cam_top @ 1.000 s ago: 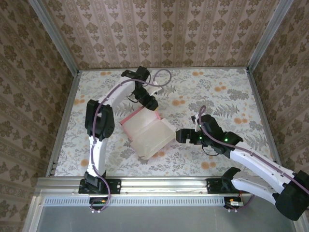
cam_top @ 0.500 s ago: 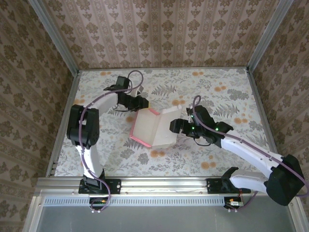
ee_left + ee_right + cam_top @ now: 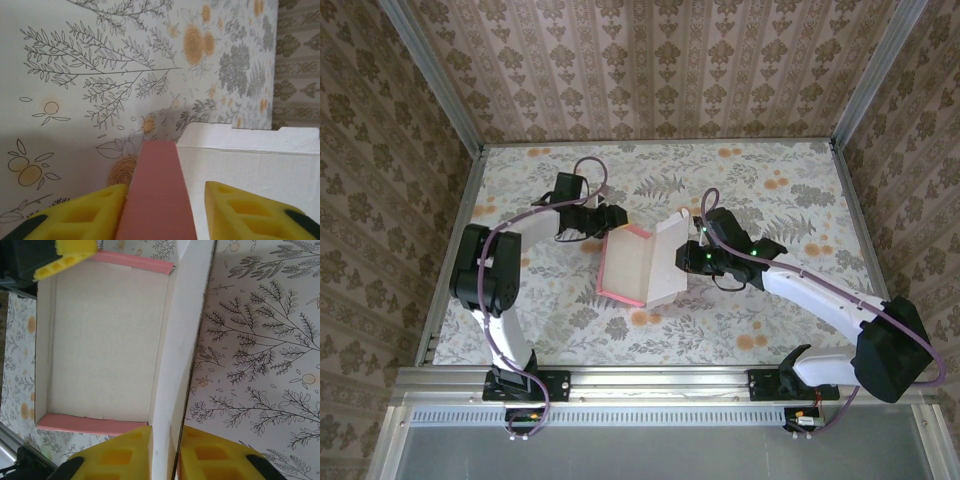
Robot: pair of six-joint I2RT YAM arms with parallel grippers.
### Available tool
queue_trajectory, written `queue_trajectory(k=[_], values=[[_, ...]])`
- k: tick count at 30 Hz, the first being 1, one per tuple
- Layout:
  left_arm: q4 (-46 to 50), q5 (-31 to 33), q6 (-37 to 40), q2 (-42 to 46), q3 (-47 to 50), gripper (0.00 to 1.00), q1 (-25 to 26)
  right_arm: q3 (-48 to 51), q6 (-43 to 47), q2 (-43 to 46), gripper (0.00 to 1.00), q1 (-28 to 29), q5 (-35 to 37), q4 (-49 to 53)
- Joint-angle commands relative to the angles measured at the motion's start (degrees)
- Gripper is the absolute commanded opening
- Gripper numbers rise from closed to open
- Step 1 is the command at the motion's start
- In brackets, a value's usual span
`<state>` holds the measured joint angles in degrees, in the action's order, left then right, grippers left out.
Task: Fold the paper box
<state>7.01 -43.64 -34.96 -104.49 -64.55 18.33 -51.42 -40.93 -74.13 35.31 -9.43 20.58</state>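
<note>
The paper box [image 3: 628, 265] lies in the middle of the table with its whitish inside [image 3: 105, 345] facing up and pink end walls. My right gripper [image 3: 684, 256] is closing on the box's tall white right-hand wall [image 3: 172, 365], which stands between both yellow fingers [image 3: 165, 432]. My left gripper [image 3: 613, 217] is at the far left corner. Its jaws straddle the pink end wall [image 3: 159, 165]. The left finger [image 3: 100, 205] touches that wall and the right finger [image 3: 240, 205] stands apart from it, so the gripper [image 3: 165, 190] is open.
The table [image 3: 770, 200] carries a floral cloth and is fenced by patterned walls on three sides. A metal rail [image 3: 640, 380] runs along the near edge by the arm bases. Open room lies to the right of the box and behind it.
The right gripper came in and is closing on the box's right wall. The box turned from slanted to nearly square. The left arm swung left, and its jaws have widened off the pink wall.
</note>
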Motion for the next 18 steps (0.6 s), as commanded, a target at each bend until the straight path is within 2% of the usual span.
queue_trajectory(k=[1, 4, 6, 8, 12, 15, 18], values=[[-4.7, -2.6, -1.9, 3.7, 1.7, 0.51, -1.3, -3.5, 4.2, -1.3, 0.14, 0.2, 1.4, 5.2], [-5.6, -5.0, 2.2, 6.7, 2.7, 0.61, -2.0, -6.0, 7.5, -2.1, 0.09, 0.2, 1.9, 9.1], [-0.3, -3.6, 10.0, 9.7, 2.1, 0.64, -2.4, -8.0, 10.7, -2.6, 0.08, -0.1, 1.9, 12.8], [5.5, -2.3, 18.3, 12.3, 1.1, 0.65, -2.6, -9.9, 14.1, -3.1, 0.07, -0.3, 1.2, 15.7], [11.8, -2.9, 29.0, 16.4, 0.2, 0.65, -2.7, -15.5, 22.6, -5.2, 0.06, -0.7, -0.7, 23.6], [15.1, -3.3, 34.9, 17.2, -0.6, 0.65, -2.3, -19.8, 28.5, -9.2, 0.04, -0.5, -0.7, 29.5], [15.5, -3.5, 39.6, 16.7, -0.3, 0.64, -1.1, -21.6, 33.0, -10.0, 0.03, -0.2, -1.2, 31.2]])
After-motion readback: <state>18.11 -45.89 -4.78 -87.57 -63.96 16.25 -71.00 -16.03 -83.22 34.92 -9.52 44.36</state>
